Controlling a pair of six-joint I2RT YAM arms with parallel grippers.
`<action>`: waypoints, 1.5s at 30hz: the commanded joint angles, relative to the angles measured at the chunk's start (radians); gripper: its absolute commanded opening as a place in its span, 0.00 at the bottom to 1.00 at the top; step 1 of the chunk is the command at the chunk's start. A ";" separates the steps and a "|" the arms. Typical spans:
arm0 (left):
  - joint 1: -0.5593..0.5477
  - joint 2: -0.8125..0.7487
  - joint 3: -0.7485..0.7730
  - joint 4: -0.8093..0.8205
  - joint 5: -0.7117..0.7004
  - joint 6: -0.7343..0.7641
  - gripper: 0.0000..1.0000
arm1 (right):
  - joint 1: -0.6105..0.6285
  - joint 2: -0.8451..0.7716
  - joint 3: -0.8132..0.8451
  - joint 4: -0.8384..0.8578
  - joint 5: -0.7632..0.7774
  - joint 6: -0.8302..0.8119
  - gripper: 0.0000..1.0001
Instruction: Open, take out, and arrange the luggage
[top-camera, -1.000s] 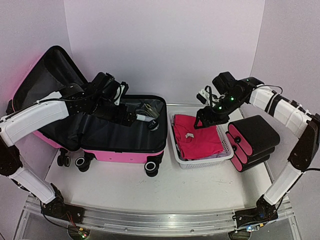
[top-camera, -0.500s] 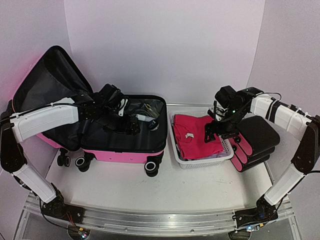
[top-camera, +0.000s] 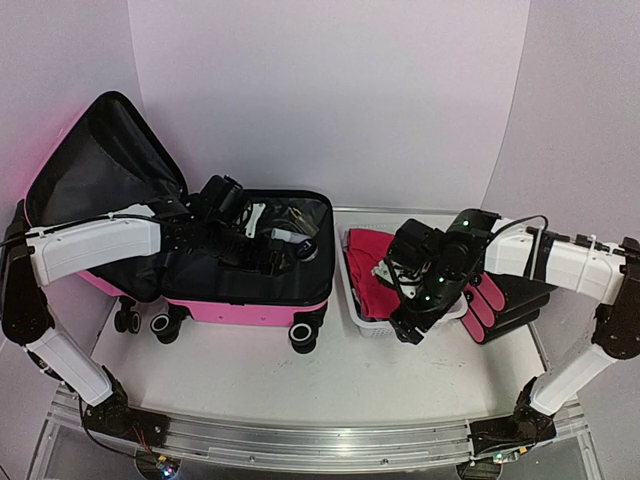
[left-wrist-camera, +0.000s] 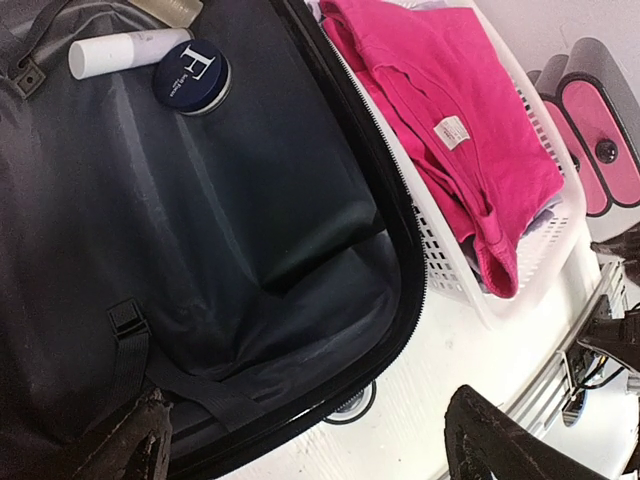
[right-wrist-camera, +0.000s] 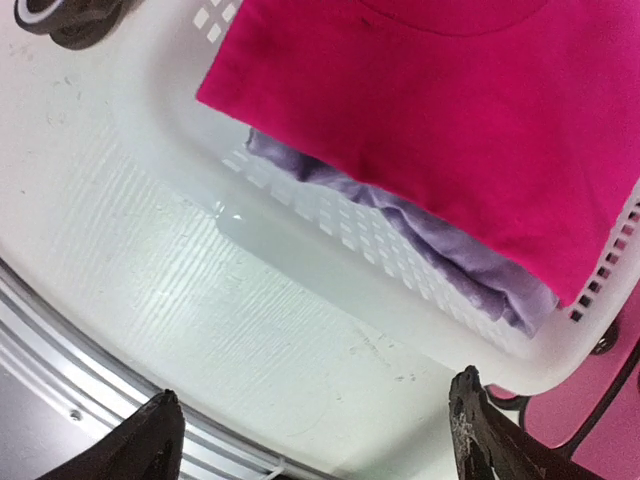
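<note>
**Snags and shoves are risked on both sides**

Nearest, at the lower centre of the top view, the right gripper (right-wrist-camera: 315, 440) is held low over the table (top-camera: 300, 385), spread wide and empty, just in front of the near wall of the white basket (right-wrist-camera: 330, 230). If it is driven forward at this height, the light basket is likely to be shoved. The overhanging pink garment (right-wrist-camera: 450, 110) and the lilac garment (right-wrist-camera: 450, 265) beneath it could also be caught and dragged out.

Further back, the luggage (top-camera: 245, 302) is seen left of centre, lying open. The left gripper (left-wrist-camera: 310, 445) is poised inside it, also released and holding nothing. A descent here could be fouled by the buckled strap (left-wrist-camera: 130, 330).

At the far end lie a round jar (left-wrist-camera: 192, 75) and a white tube (left-wrist-camera: 125, 50); either could be rolled away by an off-centre pinch. The shell lies flat on its back, but a hard push may shift it and bring down the raised lid (top-camera: 95, 160).
</note>
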 joint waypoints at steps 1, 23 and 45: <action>-0.001 -0.072 -0.016 0.052 -0.013 0.047 0.95 | -0.007 0.086 -0.014 0.085 0.214 -0.296 0.91; -0.001 -0.223 -0.112 0.052 -0.085 0.072 0.96 | -0.225 0.303 0.091 0.374 0.020 -0.500 0.18; -0.002 -0.285 -0.127 0.047 -0.071 0.055 0.96 | -0.352 1.127 1.322 0.309 0.267 -0.190 0.01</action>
